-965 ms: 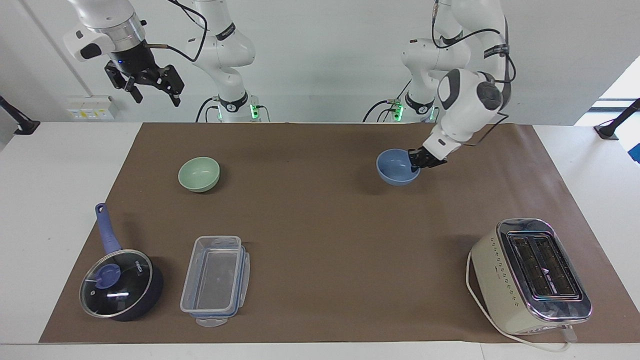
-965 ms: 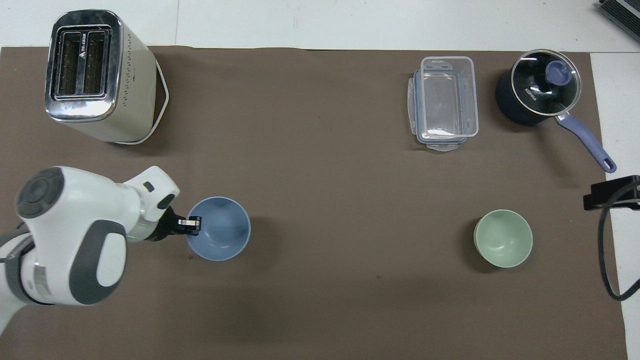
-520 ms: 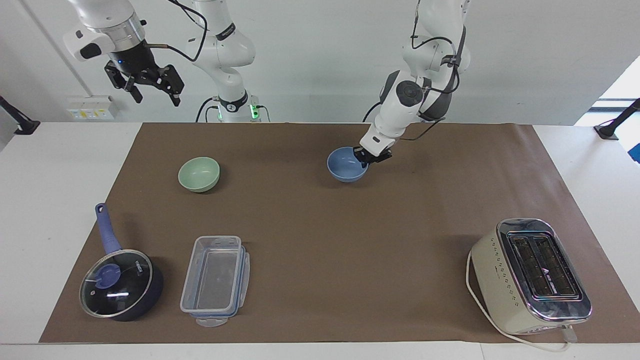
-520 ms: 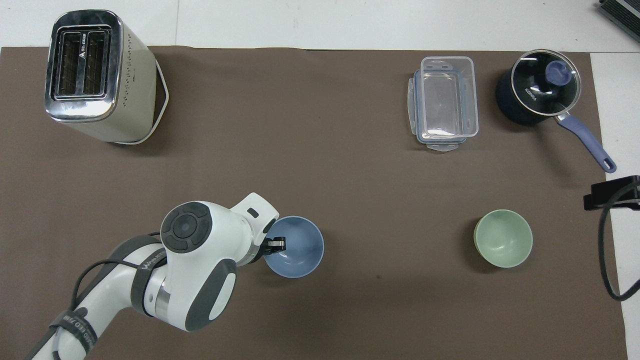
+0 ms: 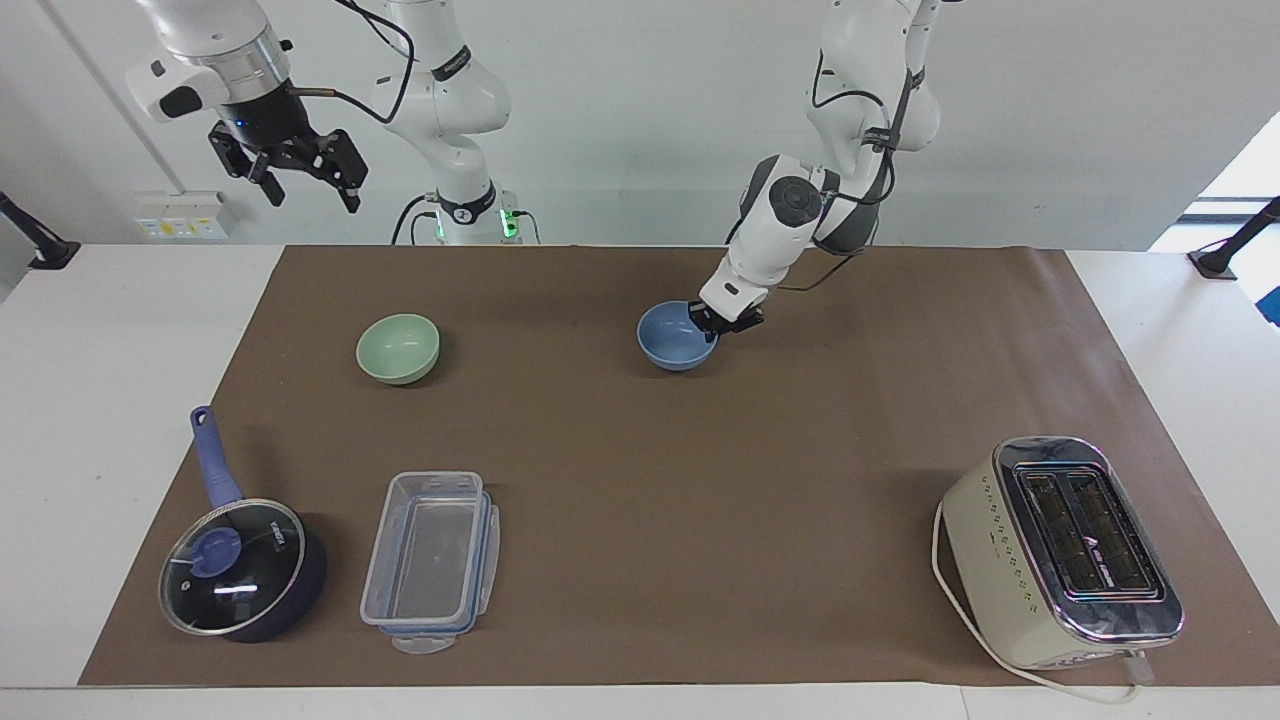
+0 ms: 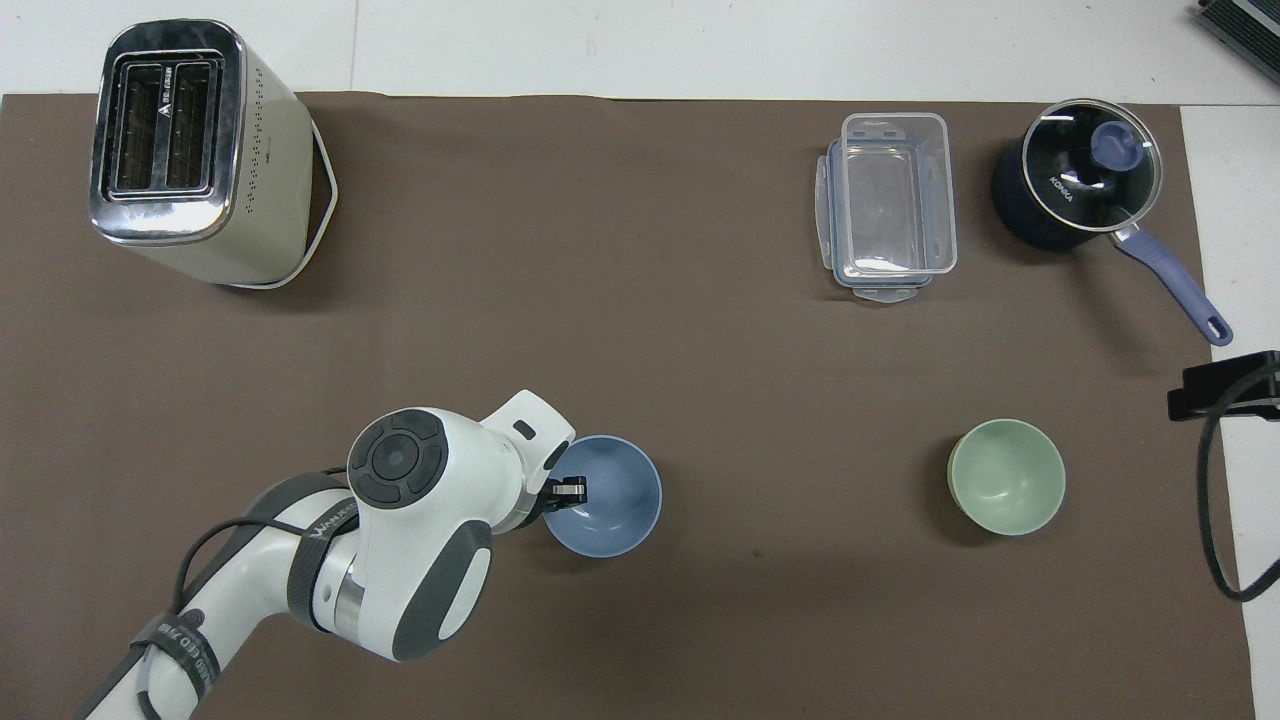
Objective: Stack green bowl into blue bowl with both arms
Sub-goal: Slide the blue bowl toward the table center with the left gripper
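From the facing view, the left gripper [image 5: 718, 322] pinches the rim of the blue bowl [image 5: 675, 340], jaws closed on its wall, the bowl low at mid-mat. The right gripper [image 5: 300, 170] hangs high beyond the mat's corner, jaws spread and empty, waiting. The green bowl [image 5: 398, 348] sits toward the right arm's end, well apart from the blue one.

From overhead, the right gripper shows only as a black edge [image 6: 1225, 385]. The left gripper [image 6: 566, 490] sits on the blue bowl's [image 6: 610, 500] rim; the green bowl [image 6: 1006, 477] is matte and round. Farther off stand a boxy chrome-topped toaster [image 6: 195, 150], a clear plastic container [image 6: 888, 208] and a glass-lidded saucepan [image 6: 1080, 185] on the brown mat [image 6: 600, 300].
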